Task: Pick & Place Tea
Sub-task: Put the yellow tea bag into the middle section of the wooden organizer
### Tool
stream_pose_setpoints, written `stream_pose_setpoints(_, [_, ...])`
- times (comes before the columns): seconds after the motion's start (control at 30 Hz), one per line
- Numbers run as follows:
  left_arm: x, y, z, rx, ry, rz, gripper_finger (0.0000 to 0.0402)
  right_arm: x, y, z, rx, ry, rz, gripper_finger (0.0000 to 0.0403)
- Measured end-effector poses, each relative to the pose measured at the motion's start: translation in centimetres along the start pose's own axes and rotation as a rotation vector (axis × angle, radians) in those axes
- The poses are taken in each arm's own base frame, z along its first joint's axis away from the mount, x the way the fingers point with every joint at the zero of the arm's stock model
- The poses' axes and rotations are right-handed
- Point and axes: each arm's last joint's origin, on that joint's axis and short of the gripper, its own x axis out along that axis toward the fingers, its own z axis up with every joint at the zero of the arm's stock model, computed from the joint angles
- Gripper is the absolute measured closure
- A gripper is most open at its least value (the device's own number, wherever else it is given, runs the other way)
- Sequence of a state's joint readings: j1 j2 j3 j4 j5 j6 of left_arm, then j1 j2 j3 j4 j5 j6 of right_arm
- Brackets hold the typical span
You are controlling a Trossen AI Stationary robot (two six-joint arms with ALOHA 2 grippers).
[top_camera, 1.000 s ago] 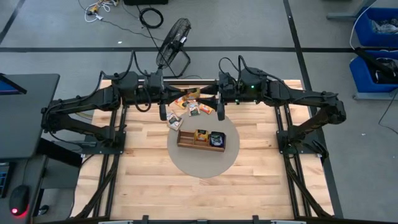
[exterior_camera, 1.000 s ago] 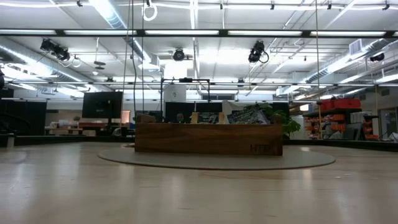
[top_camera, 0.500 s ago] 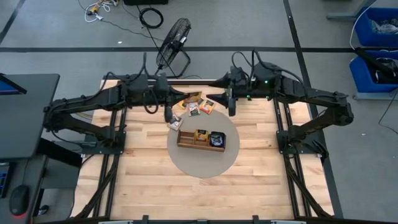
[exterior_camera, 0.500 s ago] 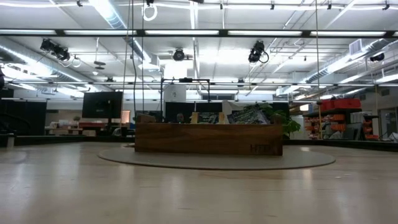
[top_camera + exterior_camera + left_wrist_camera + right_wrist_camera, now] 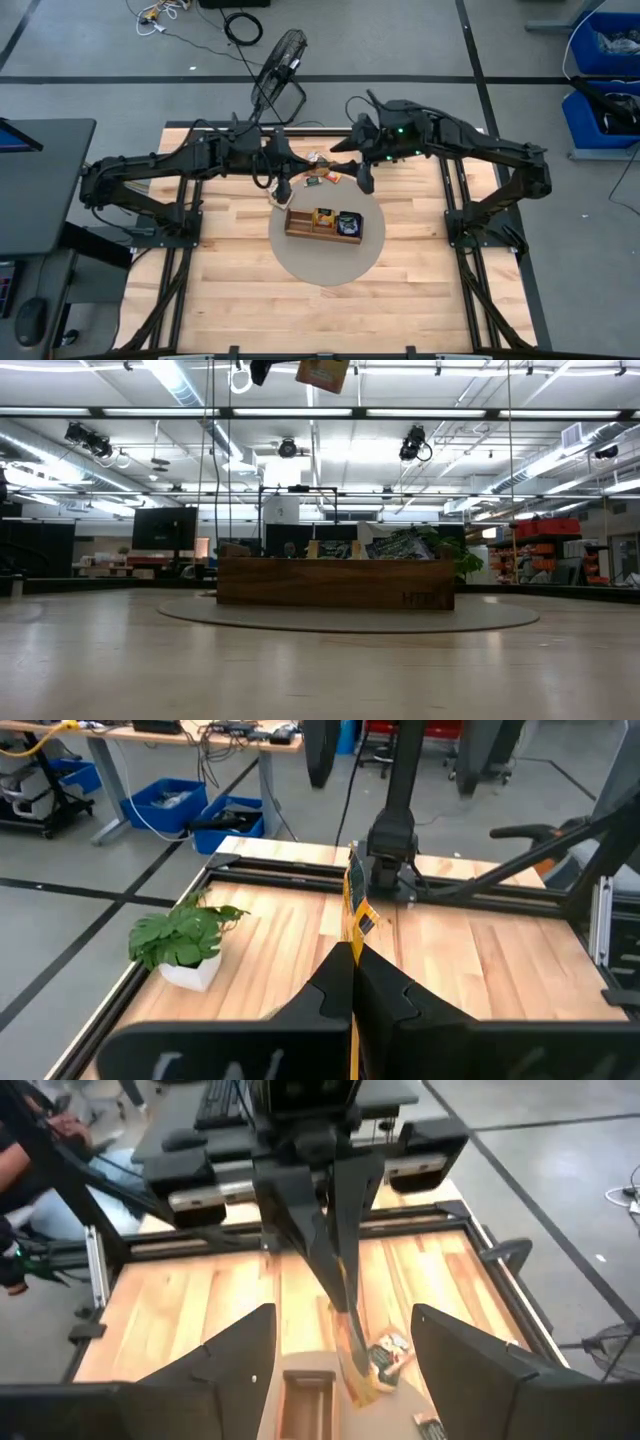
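Left gripper [image 5: 352, 955] raised above table's far half, jaws clamped on orange tea packet [image 5: 354, 898], held edge-on. Right gripper [image 5: 343, 1342] close opposite, jaws wide apart, empty. Loose packets [image 5: 318, 172] beyond wooden tray [image 5: 301, 226] on round mat [image 5: 325, 265]; tray holds perhaps two more.

Wooden table with a round mat

The table [image 5: 230, 280] carries a round mat [image 5: 325, 262], a wooden tray [image 5: 322, 223] on the mat, and loose tea packets [image 5: 318, 175] behind it.
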State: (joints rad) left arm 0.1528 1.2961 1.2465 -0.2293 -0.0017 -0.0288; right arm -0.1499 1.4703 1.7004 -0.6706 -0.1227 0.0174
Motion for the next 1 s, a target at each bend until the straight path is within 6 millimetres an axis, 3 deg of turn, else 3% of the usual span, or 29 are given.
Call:
stream_pose_setpoints(0.57, [0.0, 0.0, 0.0, -0.001, -0.002, 0.000, 0.0399, 3.2, -0.5, -1.0, 0.020, 0.113, 0.037, 0.0175])
stream_pose_setpoints(0.7, [0.0, 0.0, 0.0, -0.002, -0.002, 0.000, 0.0399, 3.3, -0.6, -1.1, 0.012, 0.115, 0.003, 0.0225])
stream_pose_setpoints(0.9, [0.0, 0.0, 0.0, -0.002, -0.001, 0.001, 0.0399, 3.3, -0.7, -1.1, -0.020, 0.114, -0.009, 0.0370])
stream_pose_setpoints(1.0, [0.0, 0.0, 0.0, -0.002, -0.001, 0.000, 0.0399, 3.3, -0.7, -1.1, -0.035, 0.114, -0.007, 0.0391])
